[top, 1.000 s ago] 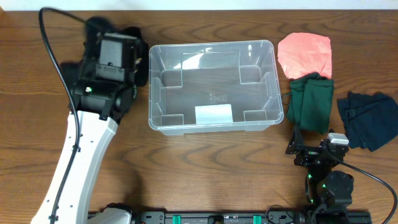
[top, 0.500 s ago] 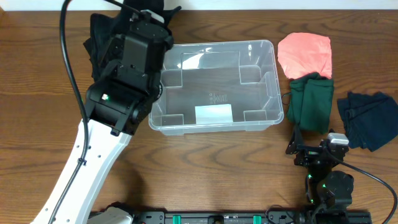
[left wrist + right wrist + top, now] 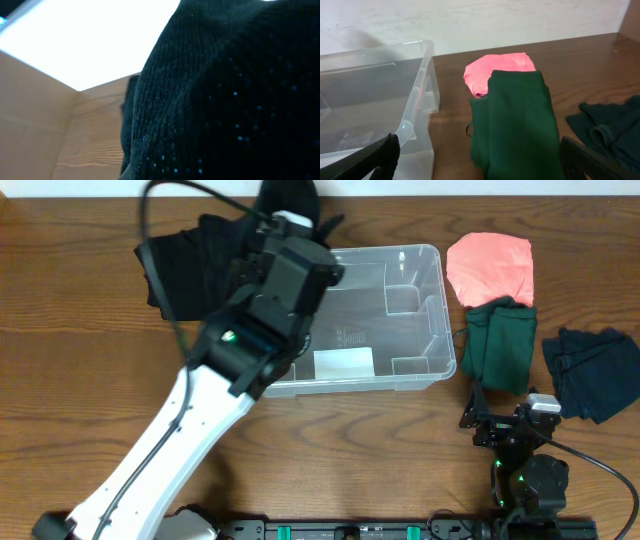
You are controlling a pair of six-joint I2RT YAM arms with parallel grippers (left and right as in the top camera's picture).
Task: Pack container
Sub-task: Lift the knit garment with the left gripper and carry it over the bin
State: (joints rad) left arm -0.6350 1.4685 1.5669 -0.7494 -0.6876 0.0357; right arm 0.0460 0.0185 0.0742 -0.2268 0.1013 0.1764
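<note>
The clear container (image 3: 432,310) with a white label (image 3: 343,364) stands at the middle back of the table and also shows in the right wrist view (image 3: 395,85). My left gripper (image 3: 283,225) is over the container's far left corner, shut on a black garment (image 3: 190,265) that drapes from it toward the left. The garment (image 3: 225,100) covers the right part of the left wrist view and hides the fingers. My right gripper (image 3: 505,422) is open and empty near the front right, its fingers (image 3: 480,165) spread in front of a green garment (image 3: 515,115).
Right of the container lie a pink garment (image 3: 490,268), a folded green garment (image 3: 500,345) and a dark blue garment (image 3: 590,372). The left arm's white link (image 3: 170,450) crosses the front left of the table.
My left arm has swung right from the table's back left to over the container's left end, carrying the black garment with it. The right arm has not moved.
</note>
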